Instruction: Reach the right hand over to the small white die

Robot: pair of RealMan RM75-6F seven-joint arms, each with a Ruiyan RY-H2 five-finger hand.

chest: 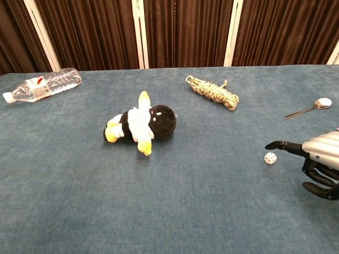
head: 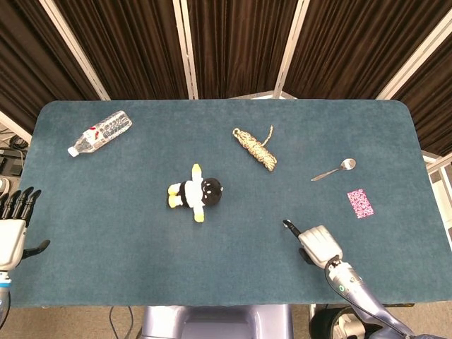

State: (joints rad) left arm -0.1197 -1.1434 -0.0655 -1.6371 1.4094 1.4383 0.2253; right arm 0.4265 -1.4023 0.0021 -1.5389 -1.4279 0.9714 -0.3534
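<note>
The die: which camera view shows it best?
The chest view shows it best: the die lies in plain sight on the table, just below the fingertips of the right robot hand. In the head view a fingertip partly covers it, so only its edges can be seen.

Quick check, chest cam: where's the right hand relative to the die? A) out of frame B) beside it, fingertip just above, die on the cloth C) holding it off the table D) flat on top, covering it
B: the right hand sits right of the die, one fingertip reaching just above it; the die rests on the table, not gripped.
</note>
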